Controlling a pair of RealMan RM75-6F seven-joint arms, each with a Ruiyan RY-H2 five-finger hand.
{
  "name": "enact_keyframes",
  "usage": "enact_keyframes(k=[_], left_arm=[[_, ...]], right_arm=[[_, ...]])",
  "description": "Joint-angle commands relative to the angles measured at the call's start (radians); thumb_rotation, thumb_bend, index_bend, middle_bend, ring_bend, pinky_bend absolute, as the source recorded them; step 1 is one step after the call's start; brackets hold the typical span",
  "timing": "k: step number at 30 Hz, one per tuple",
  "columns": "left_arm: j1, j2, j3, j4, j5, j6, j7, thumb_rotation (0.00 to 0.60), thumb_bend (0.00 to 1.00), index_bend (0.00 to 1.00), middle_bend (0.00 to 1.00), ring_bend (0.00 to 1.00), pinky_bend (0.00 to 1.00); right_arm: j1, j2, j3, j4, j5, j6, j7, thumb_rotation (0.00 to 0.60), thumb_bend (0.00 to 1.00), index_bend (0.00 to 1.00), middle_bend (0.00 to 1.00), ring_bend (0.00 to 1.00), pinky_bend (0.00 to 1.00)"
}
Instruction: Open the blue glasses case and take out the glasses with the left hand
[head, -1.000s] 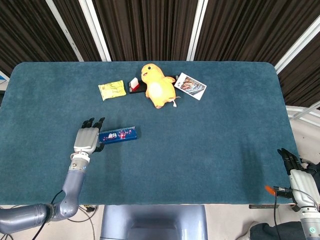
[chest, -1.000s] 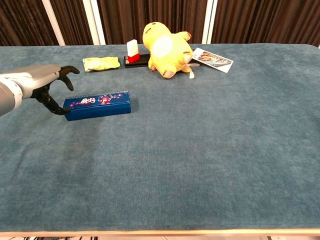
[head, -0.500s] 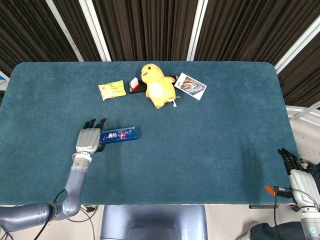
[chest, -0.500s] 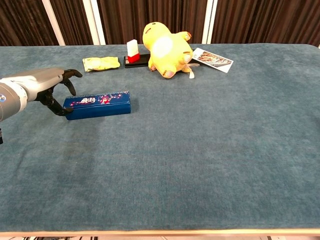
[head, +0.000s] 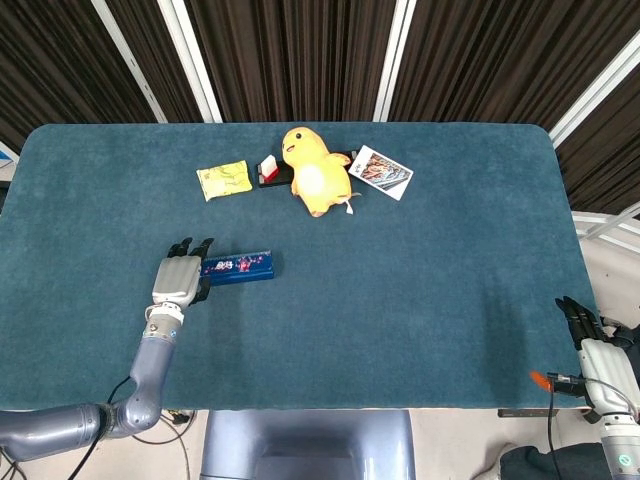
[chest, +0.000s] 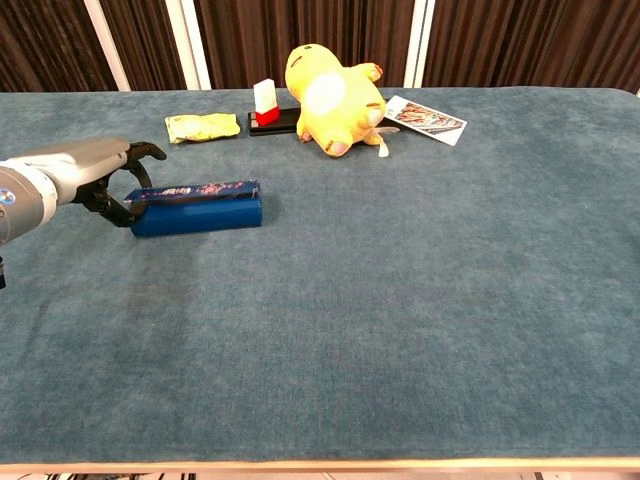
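Landmark: blue glasses case (head: 236, 267), long and narrow, lying flat on the teal table (head: 420, 290); every place below is given from it.
Case, state: in the chest view the patterned lid (chest: 195, 187) sits slightly raised above the plain blue base (chest: 197, 216), so I judge it just cracked open; glasses not visible, presumably inside.
My left hand (head: 178, 275): at the case's left end, fingers (chest: 118, 206) curled around that end and touching it, thumb under the lid's front edge; I am pushing the lid up with it.
Left hand, grasp: holding the end of the case, not carrying it; the base rests on the table.
My right hand (head: 598, 350): well apart from the case, off the table's right near corner, idle; its fingers are spread.
Yellow plush duck (head: 316, 172): beyond the case, lying on its back, clear of my working space.
Yellow packet (head: 225, 180): beyond the case, left of the duck.
Small white-and-red item on a dark tray (chest: 265, 105): beyond the case, just beside the duck.
Printed card (head: 381, 172): beyond the case, right of the duck.
Next need, as I judge: lift the lid fully, then reach in.
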Motion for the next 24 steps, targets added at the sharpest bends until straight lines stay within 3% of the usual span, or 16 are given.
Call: enact_keyframes(k=[1, 11, 18, 21, 24], left_arm=[[-0.004, -0.001, 0.000, 0.006, -0.002, -0.005, -0.002, 0.600, 0.56, 0.09, 0.29, 0.01, 0.11], [-0.032, -0.022, -0.019, 0.084, -0.018, -0.025, -0.013, 0.600, 0.58, 0.09, 0.28, 0.01, 0.11], [-0.069, -0.066, -0.072, 0.257, 0.000, -0.025, -0.055, 0.600, 0.57, 0.09, 0.25, 0.01, 0.11], [-0.064, -0.054, -0.090, 0.245, 0.005, -0.031, -0.092, 0.600, 0.57, 0.09, 0.24, 0.01, 0.11], [-0.041, -0.011, -0.066, 0.175, 0.048, -0.018, -0.104, 0.600, 0.57, 0.09, 0.23, 0.01, 0.11]], right_arm=[[0.000, 0.000, 0.000, 0.000, 0.000, 0.000, -0.001, 0.600, 0.17, 0.00, 0.00, 0.00, 0.20], [0.000, -0.001, 0.001, -0.001, 0.005, -0.001, -0.003, 0.600, 0.17, 0.00, 0.00, 0.00, 0.20], [0.000, 0.000, 0.001, -0.004, 0.006, -0.003, -0.005, 0.600, 0.17, 0.00, 0.00, 0.00, 0.20], [-0.001, 0.001, 0.001, -0.005, 0.008, -0.003, -0.004, 0.600, 0.17, 0.00, 0.00, 0.00, 0.20], [-0.001, 0.001, 0.001, -0.004, 0.008, -0.003, -0.002, 0.600, 0.17, 0.00, 0.00, 0.00, 0.20]])
